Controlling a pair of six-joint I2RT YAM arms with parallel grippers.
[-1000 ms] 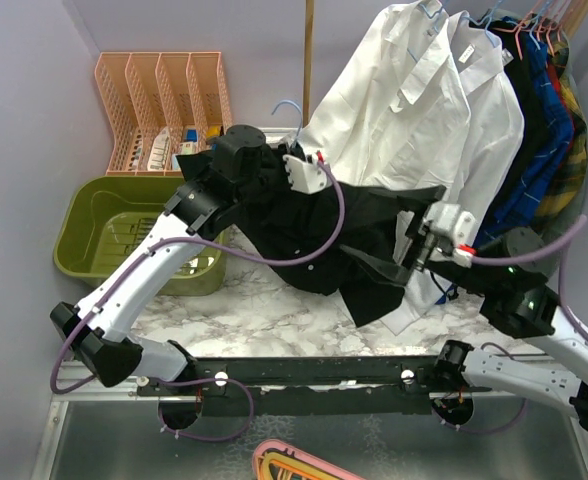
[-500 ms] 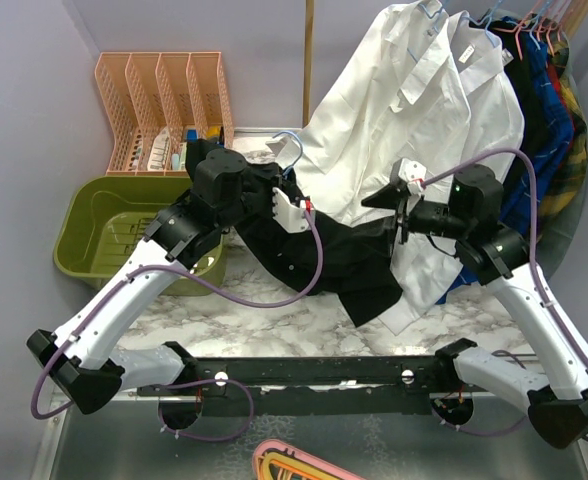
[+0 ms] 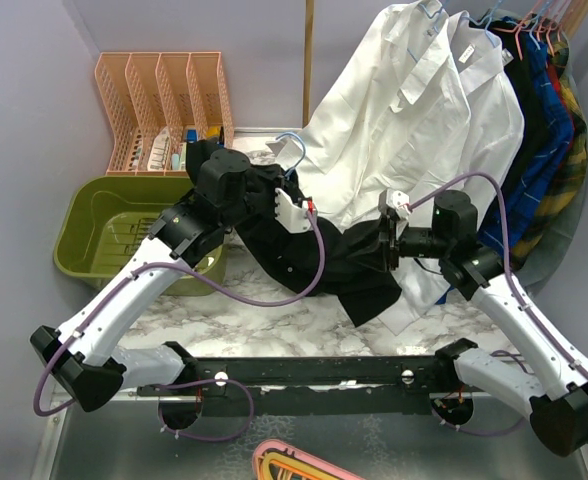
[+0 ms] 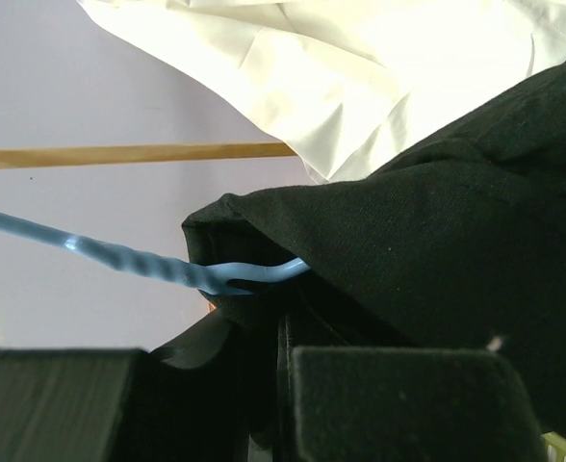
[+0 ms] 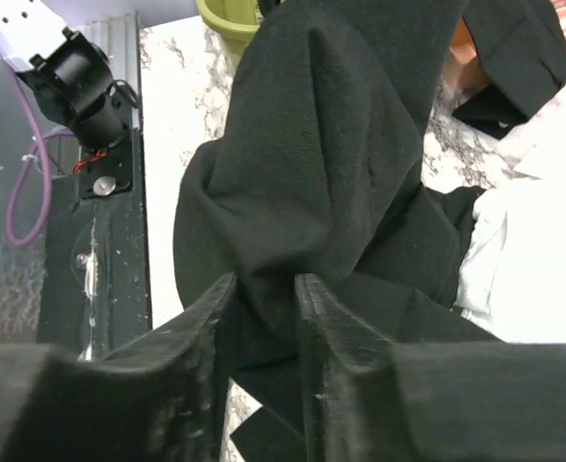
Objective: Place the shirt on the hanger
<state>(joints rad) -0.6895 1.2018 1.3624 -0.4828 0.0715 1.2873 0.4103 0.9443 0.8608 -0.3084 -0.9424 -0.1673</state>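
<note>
The black shirt (image 3: 314,250) hangs from its collar over the marble table, its lower part trailing to the right. The light-blue hanger (image 3: 292,145) shows only its hook above the collar; in the left wrist view the hanger's wire (image 4: 119,258) runs into the collar fold of the shirt (image 4: 437,241). My left gripper (image 3: 262,188) is raised at the collar, and its jaws (image 4: 285,366) are shut on black fabric. My right gripper (image 3: 382,245) is at the shirt's right side. Its fingers (image 5: 264,284) pinch a bunched fold of the shirt (image 5: 331,144).
Two white shirts (image 3: 424,110) and blue plaid garments (image 3: 549,130) hang at the back right, close behind the right arm. A wooden pole (image 3: 308,60) stands at the back. A green bin (image 3: 104,225) and a pink organiser (image 3: 164,100) sit at the left.
My right arm moved down at the shirt, and its jaws closed on a fold. My left arm shifted slightly toward the front with the collar, then held still.
</note>
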